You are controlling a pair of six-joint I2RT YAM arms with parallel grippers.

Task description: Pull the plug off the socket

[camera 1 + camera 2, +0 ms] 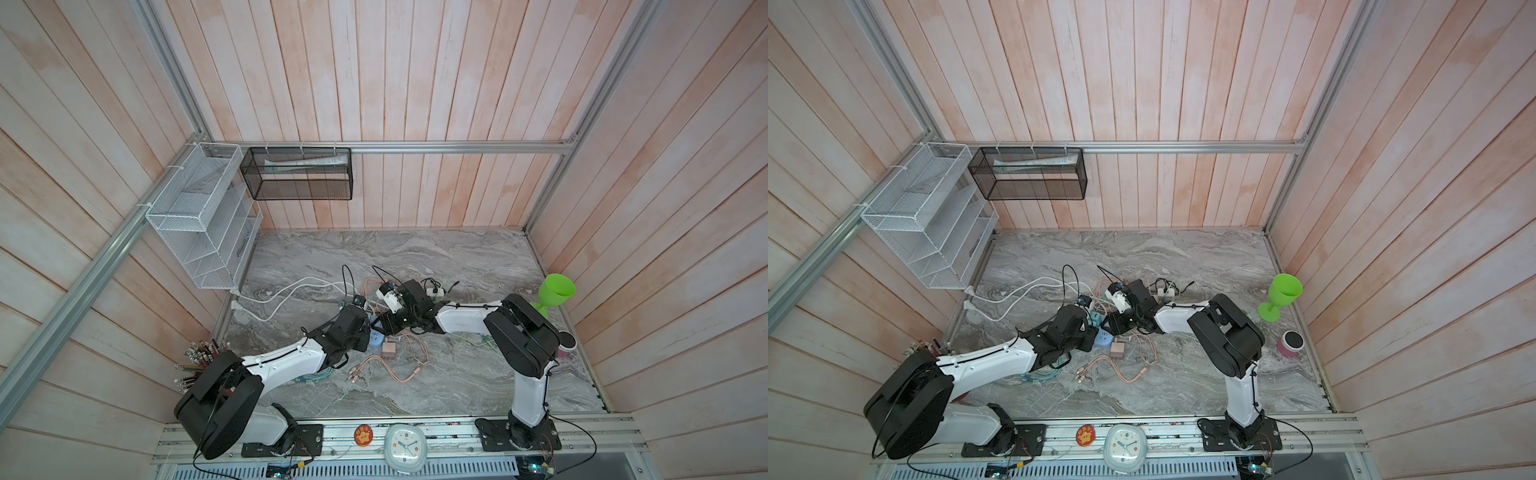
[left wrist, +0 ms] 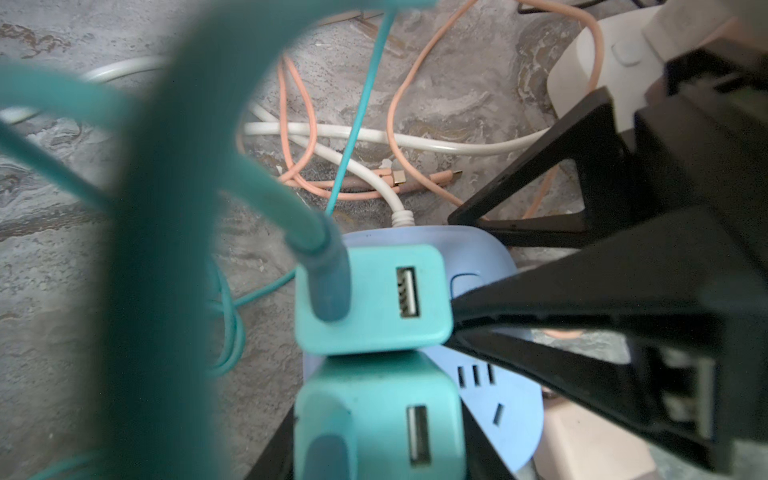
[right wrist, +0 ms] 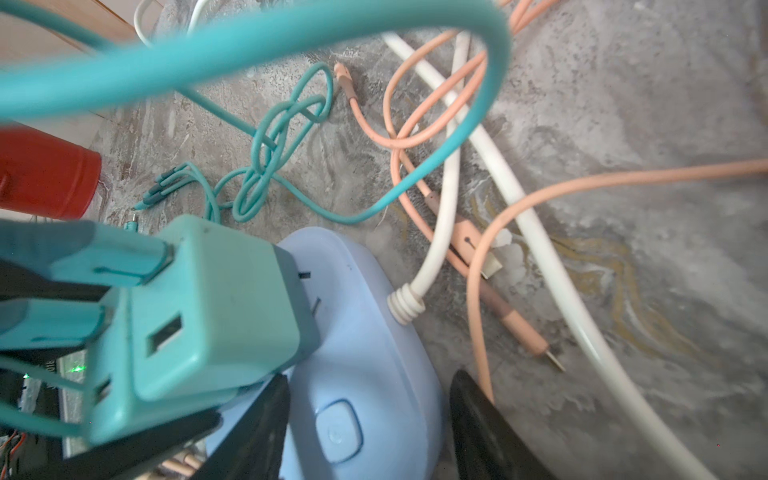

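Note:
A light blue socket [image 3: 374, 332] [image 2: 498, 395] lies on the marble table, and in both top views it shows between the two wrists [image 1: 376, 337] [image 1: 1103, 340]. Two teal plugs stand on it side by side. My left gripper [image 2: 376, 424] is shut on the nearer plug [image 2: 374, 415] [image 3: 116, 395], one black finger on each side. The other plug [image 2: 374, 299] [image 3: 208, 307] stands free beside it. My right gripper [image 3: 370, 378] is open, its fingers straddling the socket's button end, with a small gap at one side. Whether the gripped plug's prongs are still seated is hidden.
Teal cables [image 3: 270, 166], pink cables [image 1: 399, 370] and white cords [image 1: 291, 291] tangle around the socket. A pink charger block [image 1: 389, 348] lies just in front. A red can [image 3: 45, 174] of pencils stands near left, a green goblet [image 1: 555, 293] at right.

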